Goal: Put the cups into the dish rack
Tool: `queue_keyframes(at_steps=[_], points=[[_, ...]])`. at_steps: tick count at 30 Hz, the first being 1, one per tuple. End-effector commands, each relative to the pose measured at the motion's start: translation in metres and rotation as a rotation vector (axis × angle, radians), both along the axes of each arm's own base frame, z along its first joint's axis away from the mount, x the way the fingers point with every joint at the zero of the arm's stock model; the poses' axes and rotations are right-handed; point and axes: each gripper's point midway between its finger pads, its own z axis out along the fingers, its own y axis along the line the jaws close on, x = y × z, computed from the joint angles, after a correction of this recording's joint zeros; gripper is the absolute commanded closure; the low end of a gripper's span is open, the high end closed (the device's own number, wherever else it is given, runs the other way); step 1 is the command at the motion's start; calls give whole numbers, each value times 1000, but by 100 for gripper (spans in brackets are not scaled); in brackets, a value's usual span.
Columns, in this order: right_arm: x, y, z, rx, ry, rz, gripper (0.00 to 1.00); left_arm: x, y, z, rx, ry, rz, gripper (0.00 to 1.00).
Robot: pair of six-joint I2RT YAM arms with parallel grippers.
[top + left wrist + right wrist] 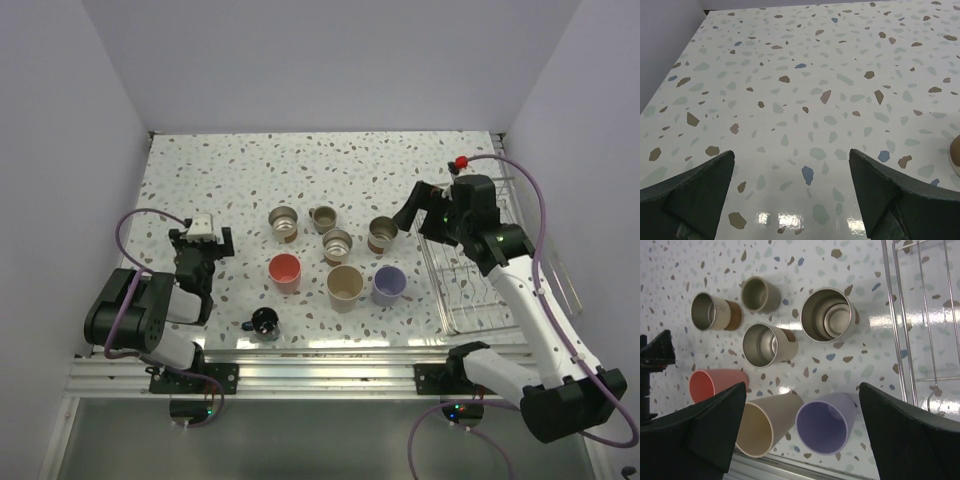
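**A:** Where are the cups?

**B:** All 8 stand mouth-up on the speckled table (200, 180), to the left of the dish rack (458, 300). At the back are the left steel cup (284, 223), the small tan mug (322, 219) and the right steel cup (382, 234). The middle steel cup (338, 245) is just in front of the mug.

**A:** And the coloured ones?

**B:** They form a nearer row: the red-pink cup (285, 271), the tan cup (344, 285), then the lavender cup (388, 285), which is closest to the rack. The dark blue cup (264, 323) stands apart near the front edge, toward the left arm.

**A:** Where is the rack?

**B:** It sits at the table's right side, partly beneath the right arm.

**A:** What are the claws doing?

**B:** The left gripper (791, 152) has its jaws spread wide over bare table, well left of the cups, and grasps nothing. The right gripper (802, 388) is spread just as wide. It hangs above the cups nearest the rack and is also empty.
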Motion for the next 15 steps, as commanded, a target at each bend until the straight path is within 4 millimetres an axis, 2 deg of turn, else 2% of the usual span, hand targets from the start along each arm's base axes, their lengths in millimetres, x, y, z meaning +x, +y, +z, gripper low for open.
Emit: queue_keyframes(at_steps=[1,3,4,5,6,7,9,10,11,12,13,14,15], points=[[-11,2,5,-24,23,34,2,10,-2,32,10,-118,-30,0],[-10,0,13,-39,-11,48,2,9,7,36,-8,-97,28,0],[-9,0,16,-42,-18,52,2,7,21,34,-8,-53,113,0],[-8,-1,16,-52,-12,52,2,21,27,54,-39,-63,155,0],[-6,-1,25,-56,-26,54,2,18,32,51,-87,-19,201,0],[-8,-2,25,-68,-16,59,2,22,28,61,-127,-35,184,0],[-5,-5,33,-90,-29,58,2,20,19,67,-256,-17,165,0],[-4,-6,37,-95,-44,56,2,29,7,82,-288,-18,102,0],[-2,-7,41,-101,-60,55,2,31,0,85,-312,2,74,0],[0,-6,48,-96,-79,55,2,30,-6,74,-353,82,58,0],[2,-5,53,-91,-94,56,2,33,-15,76,-379,120,21,0],[3,-4,56,-87,-101,60,2,44,-32,101,-416,121,-69,0],[5,-2,60,-79,-107,64,2,40,-41,89,-445,216,-96,0]])
